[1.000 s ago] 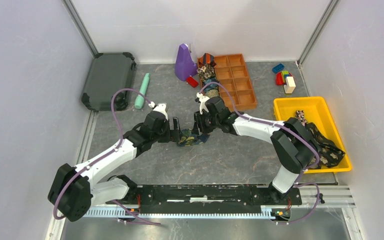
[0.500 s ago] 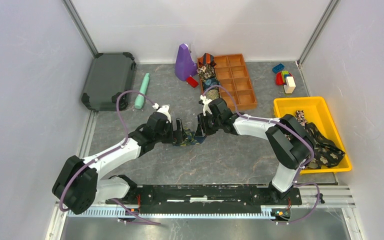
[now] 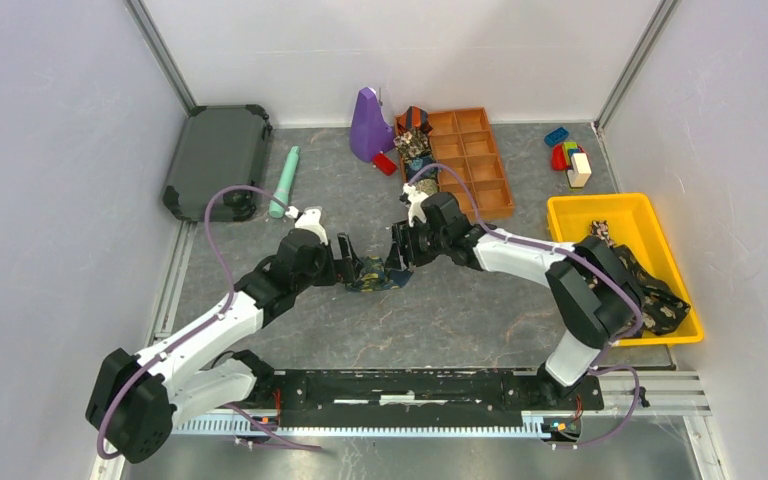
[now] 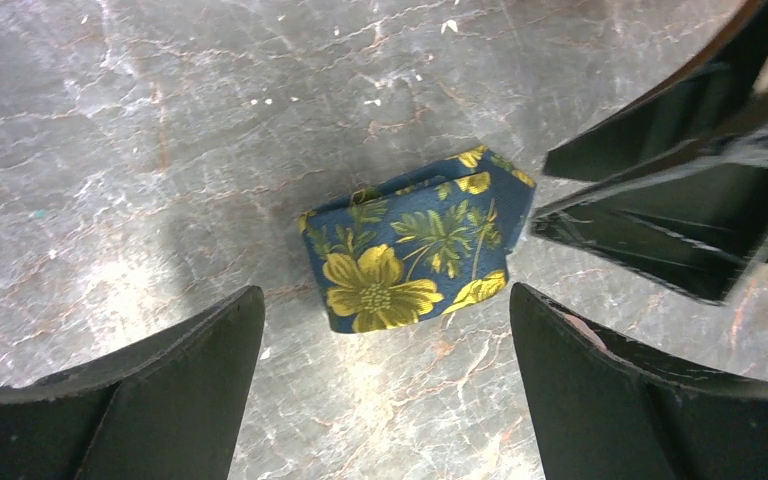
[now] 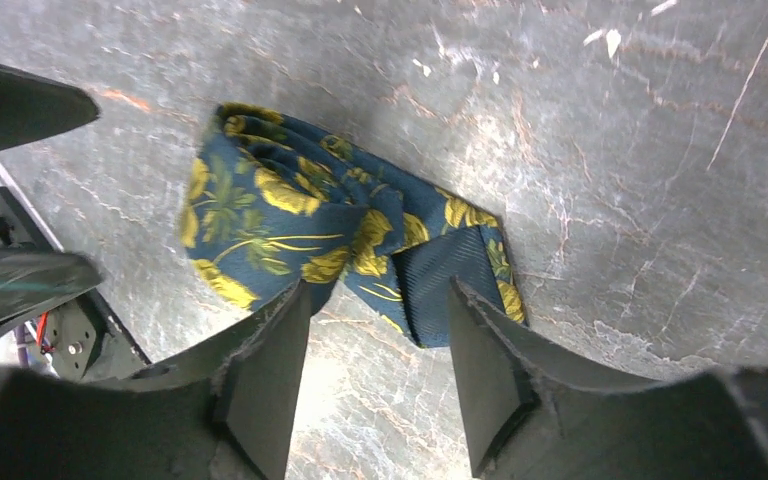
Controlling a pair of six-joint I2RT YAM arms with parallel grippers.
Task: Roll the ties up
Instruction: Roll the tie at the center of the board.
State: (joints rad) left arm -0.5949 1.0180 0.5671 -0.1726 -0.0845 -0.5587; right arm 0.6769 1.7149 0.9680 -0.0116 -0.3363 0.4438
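Top external coverage is being used to locate the navy-gold tie (image 3: 375, 275), which is lying as a loose, flattened roll near the middle of the tabletop (image 3: 460, 320), well apart from all four edges, with the left gripper (image 3: 350, 265) and the right gripper (image 3: 397, 258) flanking it on either side. The left fingers are being held wide apart, with the roll sitting between them untouched. The right fingers are being held partly apart with nothing clamped, their tips at the loose tail, whose plain reverse side is being exposed. The step in hand is being judged as tightening and finishing the roll. For a good result, the tail is to be pinched squarely across its width and kept taut while the coiled body is being steadied by the left fingers, so that the layers are being kept aligned and no slack is being trapped.
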